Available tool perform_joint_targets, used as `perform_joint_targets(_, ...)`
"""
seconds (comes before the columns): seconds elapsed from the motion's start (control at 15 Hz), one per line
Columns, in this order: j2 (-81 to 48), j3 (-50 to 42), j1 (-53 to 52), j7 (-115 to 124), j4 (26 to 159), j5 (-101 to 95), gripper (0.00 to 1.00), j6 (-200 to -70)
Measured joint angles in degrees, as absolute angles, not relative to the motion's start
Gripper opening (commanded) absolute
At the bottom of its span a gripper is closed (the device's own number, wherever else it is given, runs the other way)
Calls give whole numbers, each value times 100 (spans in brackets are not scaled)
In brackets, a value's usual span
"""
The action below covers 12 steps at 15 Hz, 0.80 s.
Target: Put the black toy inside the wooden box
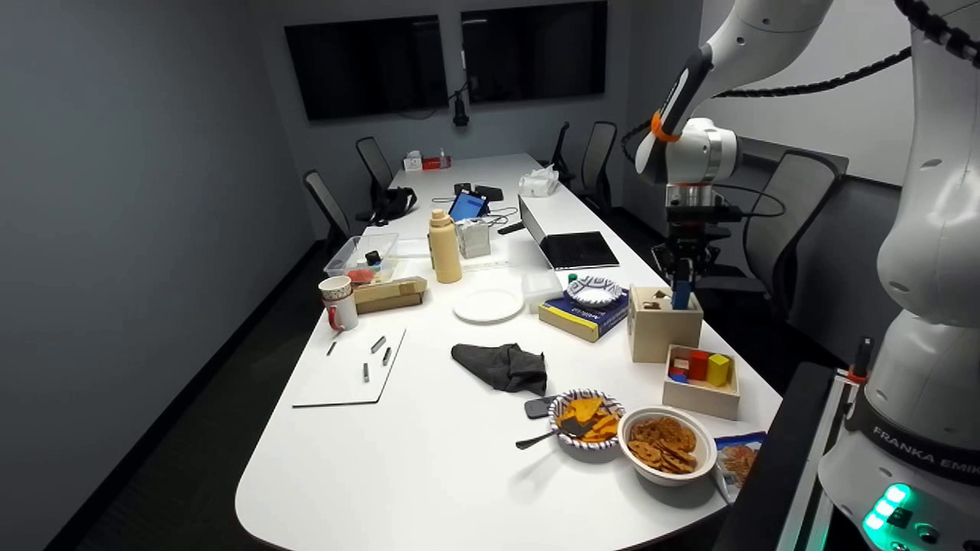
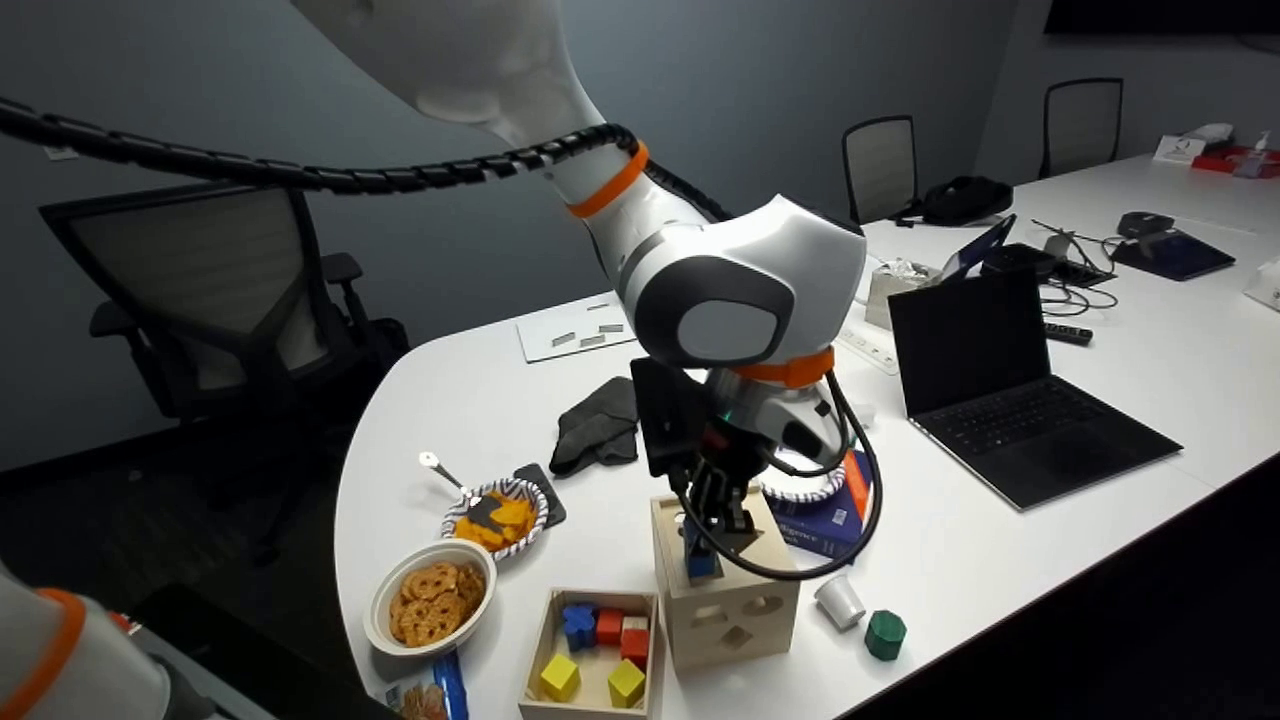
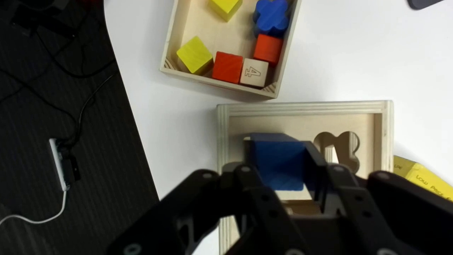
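Note:
The wooden box (image 1: 664, 337) is a pale cube with shaped holes in its recessed top and one side; it shows in an exterior view (image 2: 765, 640) and in the wrist view (image 3: 304, 108). My gripper (image 3: 277, 159) is shut on a dark blue block (image 3: 279, 164), one finger on each side. The block also shows in both exterior views (image 1: 681, 296) (image 2: 700, 560), upright at an opening in the box's top. I cannot tell how far its lower end enters the opening. No plainly black toy shows apart from this dark blue block.
A low wooden tray (image 2: 540, 660) of coloured blocks stands close beside the box. A blue book (image 1: 570, 321) with a patterned bowl (image 1: 594, 291) is on another side. A small white cup (image 2: 840, 602) and green block (image 2: 885, 635) lie near the box. Snack bowls (image 1: 668, 474) stand beyond the tray.

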<state>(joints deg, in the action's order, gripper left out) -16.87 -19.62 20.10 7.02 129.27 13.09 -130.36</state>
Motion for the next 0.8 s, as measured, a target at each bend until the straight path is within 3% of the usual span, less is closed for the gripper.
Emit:
perform_joint_targets(0.53, -1795, -1951, 2109, 489, 12848, 1374, 10, -13037)
perform_joint_targets(0.6, -1813, -1948, 2112, 477, 12828, 1374, 60, -13037)
perform_joint_targets(0.67, -1833, -1939, 2116, 461, 12809, 1374, 61, -13037)
perform_joint_targets(0.8, -1865, -1905, 2122, 414, 12774, 1394, 74, -13038)
